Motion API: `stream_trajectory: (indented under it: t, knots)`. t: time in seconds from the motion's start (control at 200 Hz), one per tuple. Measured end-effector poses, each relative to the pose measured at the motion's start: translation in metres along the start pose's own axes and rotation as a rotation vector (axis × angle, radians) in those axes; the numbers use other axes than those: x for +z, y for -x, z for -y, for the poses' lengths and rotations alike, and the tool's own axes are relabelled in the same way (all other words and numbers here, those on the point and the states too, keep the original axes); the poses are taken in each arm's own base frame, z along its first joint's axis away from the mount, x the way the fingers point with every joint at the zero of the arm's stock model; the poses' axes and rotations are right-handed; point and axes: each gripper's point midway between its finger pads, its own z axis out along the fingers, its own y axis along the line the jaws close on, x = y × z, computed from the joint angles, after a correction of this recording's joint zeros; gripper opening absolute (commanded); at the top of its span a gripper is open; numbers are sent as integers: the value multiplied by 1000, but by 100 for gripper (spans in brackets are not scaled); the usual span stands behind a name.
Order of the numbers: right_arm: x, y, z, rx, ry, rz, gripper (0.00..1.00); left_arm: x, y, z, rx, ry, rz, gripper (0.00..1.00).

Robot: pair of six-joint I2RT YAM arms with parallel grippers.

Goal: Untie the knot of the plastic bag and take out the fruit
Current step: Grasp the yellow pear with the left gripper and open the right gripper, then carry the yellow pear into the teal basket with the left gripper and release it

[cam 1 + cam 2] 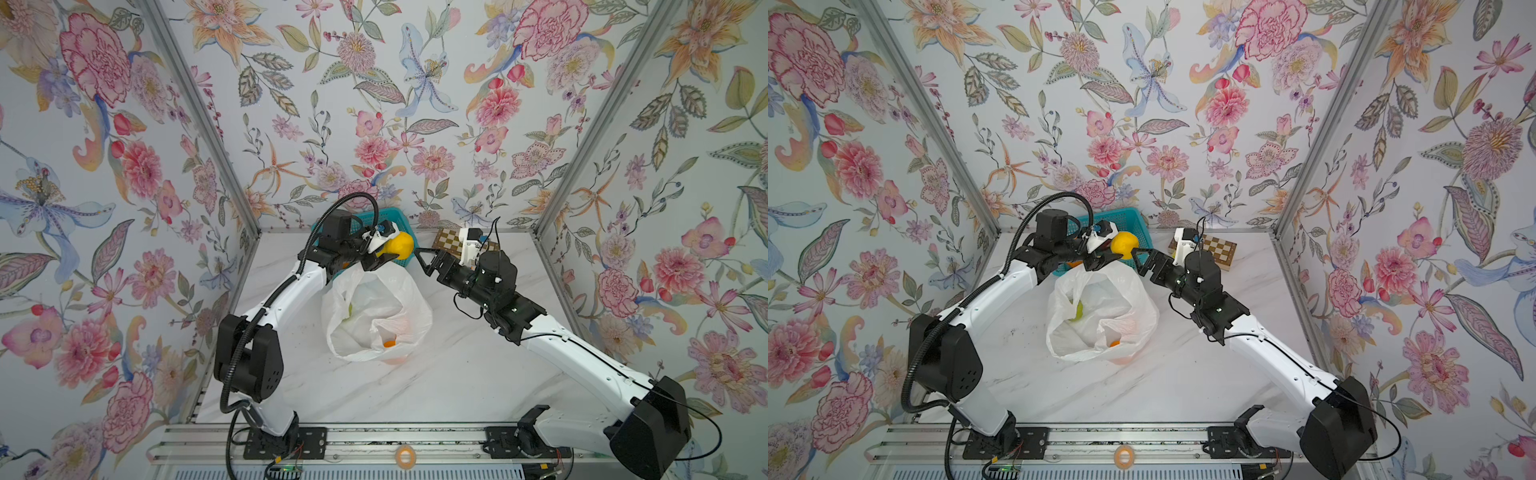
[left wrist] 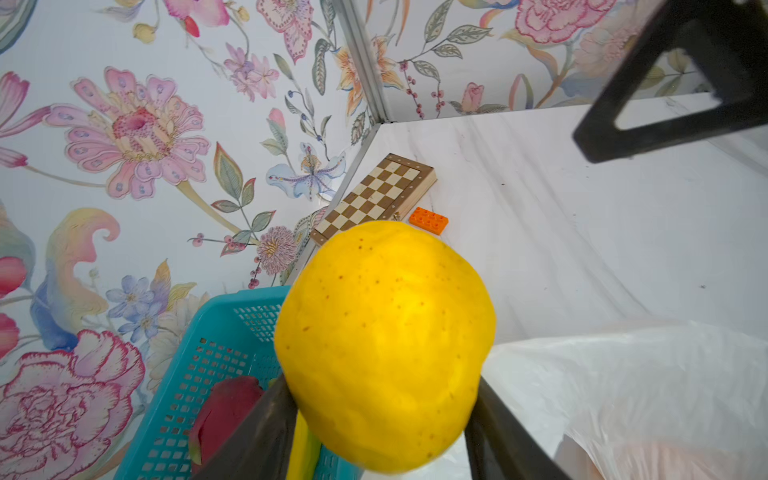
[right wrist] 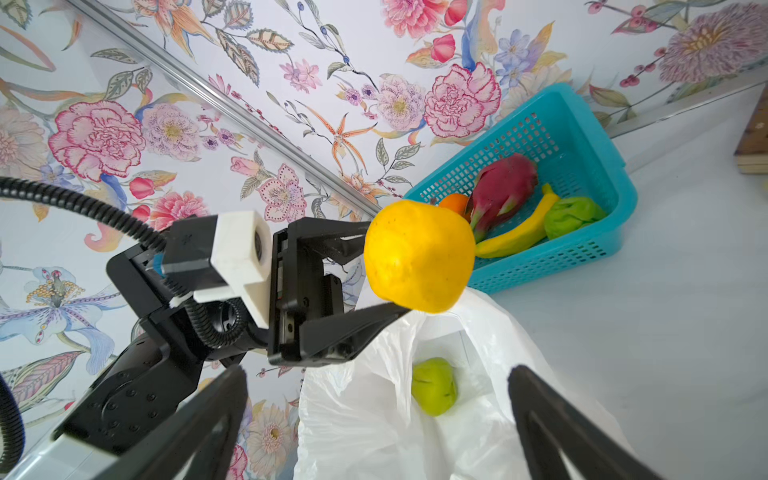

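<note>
Jaws of the left gripper (image 3: pixel 386 268) clamp the yellow fruit (image 3: pixel 419 255) from two sides, holding it in the air above the far edge of the open-mouthed plastic bag (image 1: pixel 374 307); the right gripper (image 1: pixel 423 261) stands wide open and empty just beside it; the teal basket (image 3: pixel 561 257), with a dragon fruit (image 3: pixel 505 187) and a banana (image 3: pixel 519 232) inside, lies just left of the fruit in both top views, so the left arm is nearer and probably needs only a short sideways carry; a green fruit (image 3: pixel 434 386) and an orange (image 1: pixel 390 343) sit in the bag.
</note>
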Motion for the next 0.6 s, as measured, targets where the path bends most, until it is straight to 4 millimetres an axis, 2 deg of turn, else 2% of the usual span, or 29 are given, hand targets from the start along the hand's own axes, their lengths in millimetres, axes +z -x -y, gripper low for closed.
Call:
stream_trajectory:
  t: [0.165,0.39,0.6]
  knots:
    - [0,-4,19,13,-70,-32,99,18,-12,-34,-150,104,-30,49]
    - [-2,-4,21,20,-106,-57,99,41,-31,-90,-418,274,-68,49]
    - [-4,-6,31,27,-153,-72,99,67,-53,-109,-634,314,-105,51]
